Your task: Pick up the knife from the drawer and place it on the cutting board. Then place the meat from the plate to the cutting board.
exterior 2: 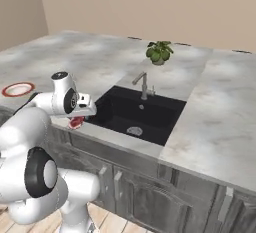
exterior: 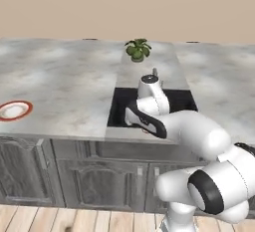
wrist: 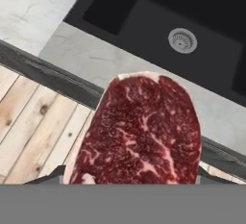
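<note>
One end effector (exterior 2: 76,122) grips the unlabelled meat (wrist: 139,129) above the counter edge by the sink (wrist: 158,21).

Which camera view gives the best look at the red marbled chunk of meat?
The hand view: the red marbled chunk of meat looms large and unobstructed there. The right base view shows a small red patch under the gripper; the left base view gives a sliver.

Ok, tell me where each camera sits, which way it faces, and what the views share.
Left base view: behind the arm's left, facing the counter; arm lower right; empty plate far left.
Right base view: behind its right, facing the sink; arm lower left, end effector holding meat.
Hand view: looks down past the meat at sink and floor.
Shared: sink, meat.
</note>
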Controlling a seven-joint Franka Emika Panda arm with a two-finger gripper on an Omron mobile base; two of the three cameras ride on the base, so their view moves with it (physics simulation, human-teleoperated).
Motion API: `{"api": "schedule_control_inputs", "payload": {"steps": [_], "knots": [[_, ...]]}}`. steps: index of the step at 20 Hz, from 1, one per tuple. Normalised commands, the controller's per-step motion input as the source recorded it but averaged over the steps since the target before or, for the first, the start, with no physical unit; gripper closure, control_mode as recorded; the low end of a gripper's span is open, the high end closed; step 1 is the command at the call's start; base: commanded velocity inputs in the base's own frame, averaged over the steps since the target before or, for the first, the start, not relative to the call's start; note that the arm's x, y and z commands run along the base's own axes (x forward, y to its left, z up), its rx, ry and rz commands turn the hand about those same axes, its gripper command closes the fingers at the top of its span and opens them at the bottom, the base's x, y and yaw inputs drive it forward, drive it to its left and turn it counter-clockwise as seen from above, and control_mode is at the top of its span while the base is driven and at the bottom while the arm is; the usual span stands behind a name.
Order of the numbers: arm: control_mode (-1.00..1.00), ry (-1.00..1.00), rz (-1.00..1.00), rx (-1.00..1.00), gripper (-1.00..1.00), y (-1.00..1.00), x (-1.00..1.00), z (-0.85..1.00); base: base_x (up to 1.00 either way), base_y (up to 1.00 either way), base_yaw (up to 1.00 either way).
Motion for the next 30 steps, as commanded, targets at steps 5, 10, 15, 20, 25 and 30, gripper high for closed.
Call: {"api": "schedule_control_inputs", "payload": {"steps": [5,10,15,20,25,30], "knots": [[1.0,0.0,0.0,0.0,1.0,0.0,0.0,0.0,-0.29,-1.0,-0.07],[1.0,0.0,0.0,0.0,1.0,0.0,0.0,0.0,-0.03,-1.0,-0.04],[1.0,0.0,0.0,0.0,1.0,0.0,0.0,0.0,0.01,-1.0,-0.01],[1.0,0.0,0.0,0.0,1.0,0.0,0.0,0.0,0.12,-1.0,0.0],[1.0,0.0,0.0,0.0,1.0,0.0,0.0,0.0,0.05,-0.95,0.0],[1.0,0.0,0.0,0.0,1.0,0.0,0.0,0.0,0.17,-0.87,-0.01]]}}
